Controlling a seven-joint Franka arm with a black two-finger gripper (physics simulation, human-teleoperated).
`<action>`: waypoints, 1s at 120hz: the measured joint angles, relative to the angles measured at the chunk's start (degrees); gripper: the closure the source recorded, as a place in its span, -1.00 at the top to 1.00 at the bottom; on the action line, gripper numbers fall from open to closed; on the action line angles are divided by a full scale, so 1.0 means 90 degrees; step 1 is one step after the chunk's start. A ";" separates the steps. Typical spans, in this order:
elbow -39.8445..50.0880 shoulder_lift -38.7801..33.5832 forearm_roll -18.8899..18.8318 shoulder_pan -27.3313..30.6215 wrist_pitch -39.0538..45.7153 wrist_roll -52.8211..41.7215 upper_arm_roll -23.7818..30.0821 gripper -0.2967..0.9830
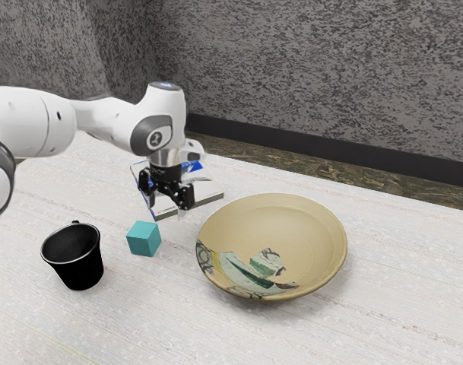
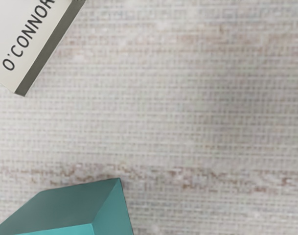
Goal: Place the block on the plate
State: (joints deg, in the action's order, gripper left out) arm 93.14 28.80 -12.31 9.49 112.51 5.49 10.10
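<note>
Block (image 1: 144, 239), ext. view: sits flat on the table (image 1: 178, 327), btwn the black mug (image 1: 81, 271) and the plate (image 1: 315, 243), apart from both. It's where it has to be picked from; nothing's holding it, so the table bears its wt. Plate is set down w/ its wide, shallow bowl facing up, so it should take the block w/o much precision, tho the curved wall could tip it if let go near the rim. Book (image 1: 204, 200) lies flat behind the block; mug stands upright, prob. just clutter to steer around.

Arm (image 1: 108, 114) comes in from the ext. view's left, bends at the wrist and points the gripper (image 1: 166, 201) down, above the table, near the block but not touching it. Jaws look open, spread w/ nothing btwn them. Prob. still the approach step: next move calls for centering over the block, then going down w/ a finger on each side. Risk: coming down off-center & nudging it.

Wrist view: block's top & side faces are close by the hand, off-center; book's corner is farther off, w/ bare tabletop btwn. Suggests alignment needs fixing before any descent.
</note>
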 joint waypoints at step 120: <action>0.1003 -0.0088 0.0179 0.0791 0.0945 0.0534 0.0157 0.54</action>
State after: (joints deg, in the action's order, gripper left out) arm 102.16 28.01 -10.70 16.61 121.01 10.30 11.51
